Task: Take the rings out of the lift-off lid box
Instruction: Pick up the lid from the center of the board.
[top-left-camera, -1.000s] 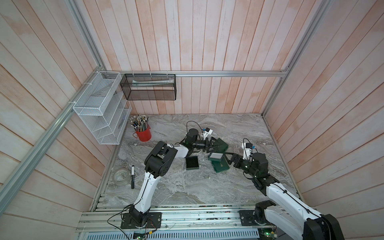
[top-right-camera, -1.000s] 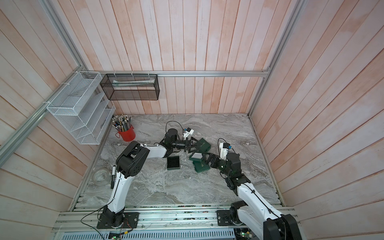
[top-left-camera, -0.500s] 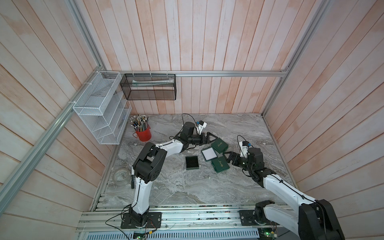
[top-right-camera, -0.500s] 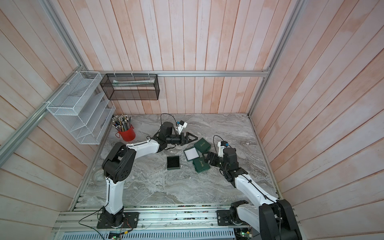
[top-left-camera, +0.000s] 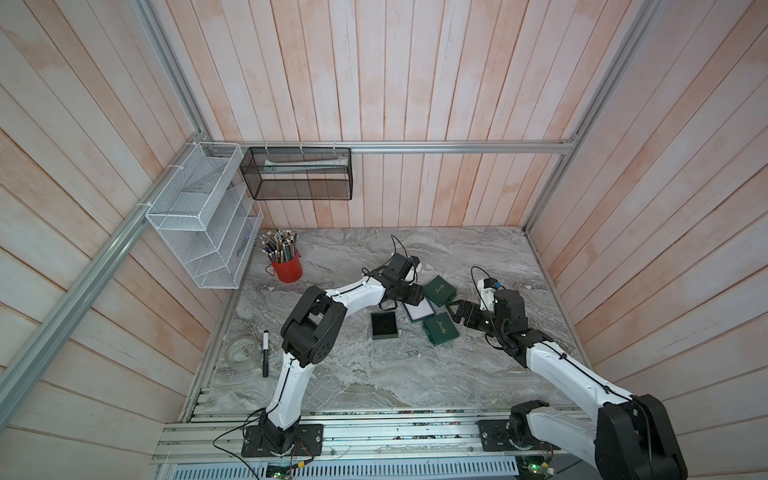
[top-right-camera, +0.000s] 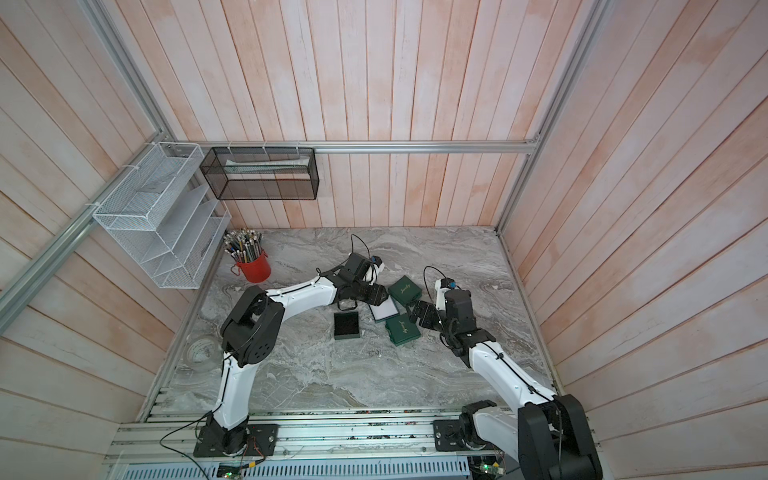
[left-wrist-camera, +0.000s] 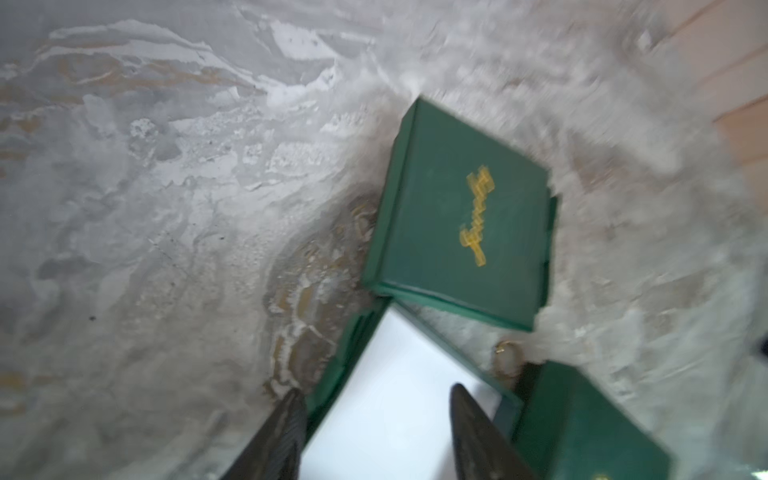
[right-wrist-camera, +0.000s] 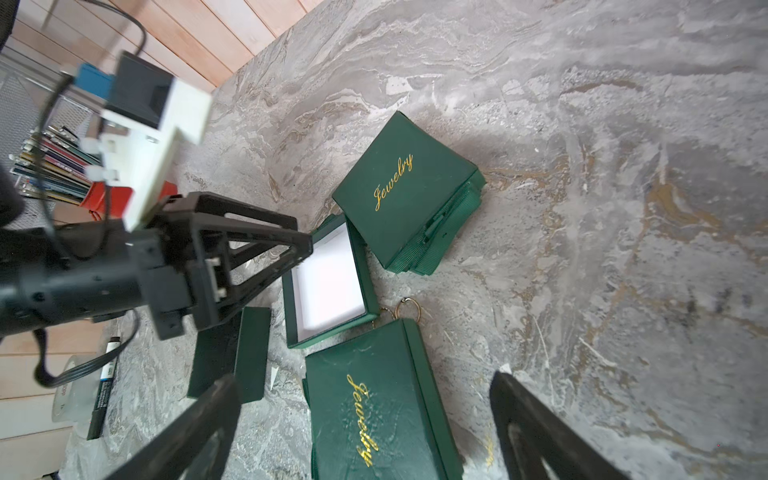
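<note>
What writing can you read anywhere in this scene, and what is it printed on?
"Jewelry": gold script on the lid of the green box with the ribbon.
"Jewelry": gold script on the lid of the green box nearer the right wrist camera.
Label on the black marker: too small to read.
Print on the tape roll: too blurred to read.

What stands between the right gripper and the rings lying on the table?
The nearer closed green Jewelry box does: in the right wrist view it lies just ahead of the open right gripper, and the rings rest on the marble at its far edge, beside the white-lined tray's corner.
</note>
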